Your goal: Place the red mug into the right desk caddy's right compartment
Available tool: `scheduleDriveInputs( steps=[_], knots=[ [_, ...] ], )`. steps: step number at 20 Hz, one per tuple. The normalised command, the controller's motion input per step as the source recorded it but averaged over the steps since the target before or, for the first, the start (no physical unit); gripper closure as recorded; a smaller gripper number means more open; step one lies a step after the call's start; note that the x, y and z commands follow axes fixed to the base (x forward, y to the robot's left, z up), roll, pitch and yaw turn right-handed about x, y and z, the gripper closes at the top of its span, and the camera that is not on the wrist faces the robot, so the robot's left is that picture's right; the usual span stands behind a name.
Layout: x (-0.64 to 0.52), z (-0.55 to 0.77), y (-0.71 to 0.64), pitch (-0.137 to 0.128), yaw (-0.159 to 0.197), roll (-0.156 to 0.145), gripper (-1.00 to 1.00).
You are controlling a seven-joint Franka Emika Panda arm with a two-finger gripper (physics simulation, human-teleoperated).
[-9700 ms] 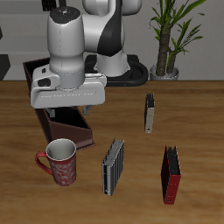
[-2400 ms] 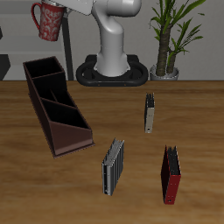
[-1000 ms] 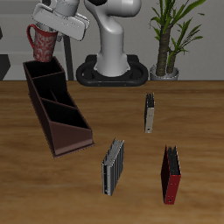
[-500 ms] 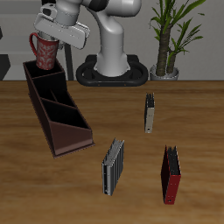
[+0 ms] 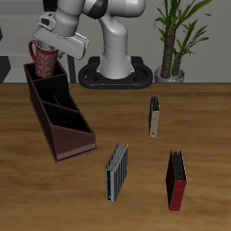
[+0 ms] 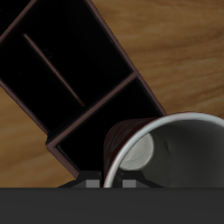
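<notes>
The gripper (image 5: 56, 45) holds the red mug (image 5: 45, 60) by its rim, clamped narrow on the wall, above the far end of the right desk caddy (image 5: 57, 110). The mug is roughly upright, mouth up under the gripper, its base dipping toward the caddy's far end section; whether it touches the walls or floor there cannot be told. In the wrist view the mug's (image 6: 166, 150) pale rim and grey inside fill the foreground, with the caddy's (image 6: 79, 79) dark sections and thin dividers beyond it.

The caddy's long axis runs diagonally across the tabletop (image 5: 180, 117), from its far end under the mug to its sloped end nearer the front edge. The right compartment (image 5: 41, 76) is that far end section, partly hidden by the mug.

No writing or labels can be read on anything. Elsewhere on the tabletop stand a dark book (image 5: 155, 116), a grey striped book (image 5: 115, 171) and a red book-like box (image 5: 177, 180), all well apart from the caddy. A potted plant (image 5: 175, 41) stands at the back.
</notes>
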Motion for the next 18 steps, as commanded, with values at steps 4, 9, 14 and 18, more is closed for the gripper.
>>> scheduleDriveInputs(
  steps=[4,9,14,18],
  knots=[
    [0.12,-0.35,0.07,0.075,-0.049,0.04,1.0],
    [0.06,-0.19,0.02,0.037,-0.041,0.021,1.0],
    [0.05,-0.25,0.01,0.079,-0.057,0.029,-1.0],
    [-0.02,-0.01,0.08,0.035,-0.073,0.028,-1.0]
  ],
)
